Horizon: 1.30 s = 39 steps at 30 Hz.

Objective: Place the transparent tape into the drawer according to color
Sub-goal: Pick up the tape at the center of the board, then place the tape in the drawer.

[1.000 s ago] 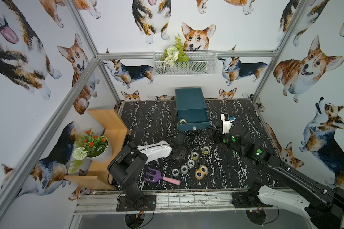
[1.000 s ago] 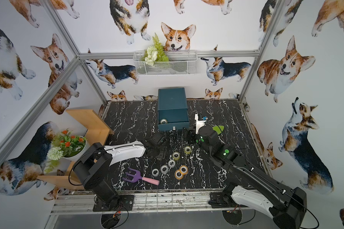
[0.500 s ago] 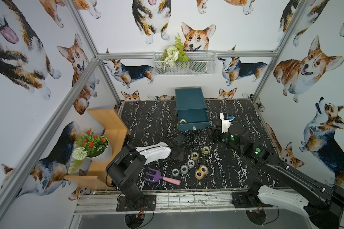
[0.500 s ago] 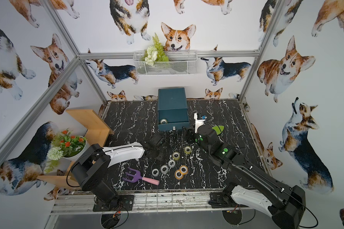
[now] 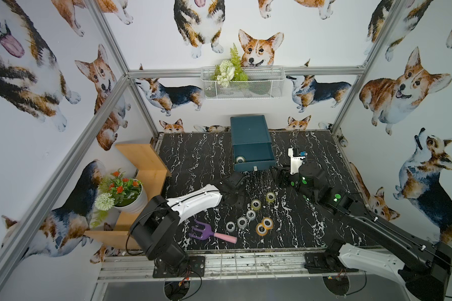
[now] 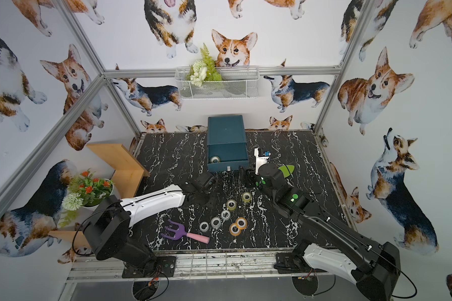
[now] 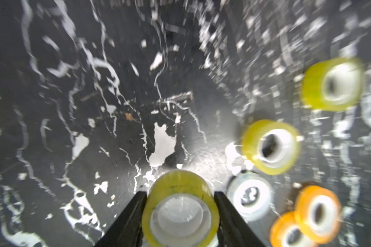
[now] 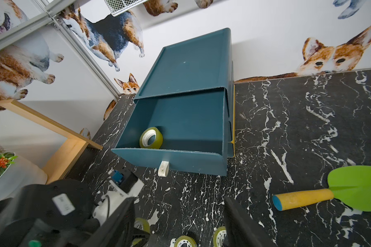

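- At the middle of the worktop's (image 5: 193, 161) far edge stands a teal drawer box (image 5: 248, 127), with its drawer (image 5: 253, 167) pulled out toward the near edge.
- Inside the drawer lies the stored roll (image 8: 151, 138), tinted yellow-green. It sits close to the front wall, in the corner on the left-edge side.
- The left claw (image 7: 180, 193) pinches the held roll (image 7: 176, 184), also yellow-green, with one black finger pressed against each side and the hollow core facing the wrist camera.
- That wrist picture is blurred, so whether the held roll touches the worktop or hangs clear of it cannot be told. In both top views the arm hides it.
- The left claw is near the worktop's middle, on the left-edge side of the loose rolls.
- The right claw (image 8: 179, 200) is spread, with nothing between its fingers. It hovers just in front of the drawer, toward the right edge.
- Seven loose rolls lie in a slanted string from the middle toward the near edge.
- Farthest from the near edge are the two loose yellow-green rolls (image 5: 271, 196).
- Next come the three clear rolls (image 5: 242, 222) in a row.
- The two orange rolls (image 5: 267, 222) touch each other, just beside the clear ones.
- A purple rake (image 5: 201, 232) with a pink handle lies near the near edge, apart from the rolls.
- A green shovel (image 8: 356, 188) with a yellow handle lies flat toward the right edge, level with the drawer's front.
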Motion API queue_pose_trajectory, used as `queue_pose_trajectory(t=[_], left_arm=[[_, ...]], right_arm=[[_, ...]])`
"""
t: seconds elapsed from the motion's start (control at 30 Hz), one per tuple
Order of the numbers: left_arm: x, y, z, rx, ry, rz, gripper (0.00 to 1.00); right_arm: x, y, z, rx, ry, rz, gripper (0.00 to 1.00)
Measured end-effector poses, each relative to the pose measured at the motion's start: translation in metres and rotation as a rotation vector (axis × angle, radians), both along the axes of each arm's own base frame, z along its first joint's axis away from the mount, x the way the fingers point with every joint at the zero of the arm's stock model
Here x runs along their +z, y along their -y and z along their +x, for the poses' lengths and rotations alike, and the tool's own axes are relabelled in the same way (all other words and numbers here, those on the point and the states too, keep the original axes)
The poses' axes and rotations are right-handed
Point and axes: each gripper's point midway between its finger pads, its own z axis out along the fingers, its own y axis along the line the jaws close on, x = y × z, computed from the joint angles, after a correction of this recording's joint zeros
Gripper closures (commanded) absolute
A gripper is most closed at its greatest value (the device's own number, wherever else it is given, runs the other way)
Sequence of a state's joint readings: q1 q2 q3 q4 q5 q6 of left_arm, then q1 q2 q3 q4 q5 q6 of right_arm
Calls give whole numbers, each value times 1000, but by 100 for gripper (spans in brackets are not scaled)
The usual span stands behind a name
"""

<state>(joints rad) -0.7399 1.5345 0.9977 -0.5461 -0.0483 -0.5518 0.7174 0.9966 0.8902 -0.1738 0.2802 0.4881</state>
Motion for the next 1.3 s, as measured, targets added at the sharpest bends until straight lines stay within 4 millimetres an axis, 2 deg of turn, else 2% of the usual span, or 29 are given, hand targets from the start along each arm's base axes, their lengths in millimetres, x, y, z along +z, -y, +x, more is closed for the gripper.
queue_pose_trajectory(t=[0.13,0.37,0.4,0.5,0.6,0.73,0.87,1.0,1.07,1.17,1.23,1.3], left_arm=[[55,4,6,0,80,-62,46],[173,17,32,6,288,-185,44],[188,23,38,4,314,-203,44],[212,44,62,-10,368,-234,44],[213,65,92,-18,384,-245,44],[199,92,134,-14,380,-247,44],[183,116,156,-47,362,-247,44],[162,118,158,-54,326,-210,41],[161,117,158,-53,321,-205,33],[174,111,152,-52,338,-219,28],[192,107,146,-51,369,-242,23],[212,100,139,-48,408,-272,12]], right_arm=[[4,6,1,-24,14,4,30],[9,17,-1,-58,36,14,30],[9,19,-2,-63,38,13,30],[7,22,-3,-74,37,16,30],[6,26,-5,-86,35,33,30],[9,31,-9,-96,40,44,30],[12,35,-13,-107,40,62,30],[11,37,-15,-110,41,70,30],[9,37,-15,-107,37,69,29],[3,31,-14,-85,17,61,29],[-5,23,-13,-55,-8,54,30],[-13,16,-12,-27,-36,44,30]])
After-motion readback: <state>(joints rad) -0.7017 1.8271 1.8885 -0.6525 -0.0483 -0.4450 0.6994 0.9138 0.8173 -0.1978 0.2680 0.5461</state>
